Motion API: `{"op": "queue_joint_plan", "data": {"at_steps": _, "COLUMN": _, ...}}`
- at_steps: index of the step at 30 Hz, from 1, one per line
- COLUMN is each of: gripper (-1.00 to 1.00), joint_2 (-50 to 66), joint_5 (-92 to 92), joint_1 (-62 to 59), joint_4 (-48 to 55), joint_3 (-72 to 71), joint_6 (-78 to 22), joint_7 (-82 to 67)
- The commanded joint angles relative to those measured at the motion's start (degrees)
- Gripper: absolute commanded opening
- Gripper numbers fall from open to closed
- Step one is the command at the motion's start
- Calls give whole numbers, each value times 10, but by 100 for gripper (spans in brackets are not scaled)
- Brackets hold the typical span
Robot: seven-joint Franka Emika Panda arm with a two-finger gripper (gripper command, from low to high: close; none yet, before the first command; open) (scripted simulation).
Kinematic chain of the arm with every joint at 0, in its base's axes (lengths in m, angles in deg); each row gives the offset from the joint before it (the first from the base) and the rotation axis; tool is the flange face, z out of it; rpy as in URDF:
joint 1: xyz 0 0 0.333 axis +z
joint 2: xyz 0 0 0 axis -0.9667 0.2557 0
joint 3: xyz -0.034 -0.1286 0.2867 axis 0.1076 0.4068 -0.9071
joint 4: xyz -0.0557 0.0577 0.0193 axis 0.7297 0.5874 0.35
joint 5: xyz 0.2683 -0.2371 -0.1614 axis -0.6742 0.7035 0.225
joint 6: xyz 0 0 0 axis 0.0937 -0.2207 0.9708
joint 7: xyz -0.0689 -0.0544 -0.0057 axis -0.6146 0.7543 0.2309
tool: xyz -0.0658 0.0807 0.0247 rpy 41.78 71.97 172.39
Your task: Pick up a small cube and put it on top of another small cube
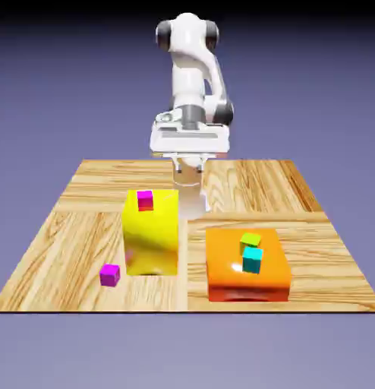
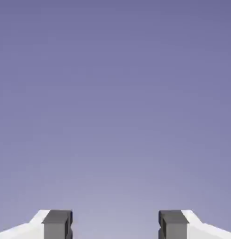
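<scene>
Magenta-purple in colour, the small cube (image 1: 109, 274) is seen low and left of centre in the exterior view, resting on the wooden table (image 1: 61, 243) just beside the lower left corner of the big yellow block (image 1: 151, 232), apparently apart from it. No grasp has been made: the gripper (image 2: 115, 224) is held up at the rear of the table, above centre in the frame, and its grey fingertips (image 2: 57, 223) are spread wide with only blue-violet backdrop between them in the hand view. The approach is therefore judged to be the step in hand. The next move calls for the hand to be tipped down, carried to the cube at lower left and lowered past the yellow block's flank without contact. A pinker small cube (image 1: 145, 199) is seen on top of the yellow block; a green cube (image 1: 250, 240) and a teal cube (image 1: 252, 260) lie on the orange block (image 1: 246, 266) at lower right. The surface is light planked wood, and nothing but plain backdrop surrounds it.
</scene>
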Motion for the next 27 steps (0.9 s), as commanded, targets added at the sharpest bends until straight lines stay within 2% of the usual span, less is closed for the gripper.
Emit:
{"op": "queue_joint_plan", "data": {"at_steps": 1, "gripper": 0, "joint_2": 20, "joint_5": -6, "joint_1": -6, "joint_4": 15, "joint_3": 3, "joint_6": -18, "joint_7": 6}}
{"op": "queue_joint_plan", "data": {"at_steps": 25, "gripper": 0, "joint_2": 518, "joint_5": -368, "joint_1": -179, "joint_4": 300, "joint_3": 167, "joint_6": -391, "joint_7": 353}}
{"op": "queue_joint_plan", "data": {"at_steps": 27, "gripper": 0, "joint_2": 529, "joint_5": -412, "joint_1": -187, "joint_4": 290, "joint_3": 187, "joint_6": -388, "joint_7": 393}}
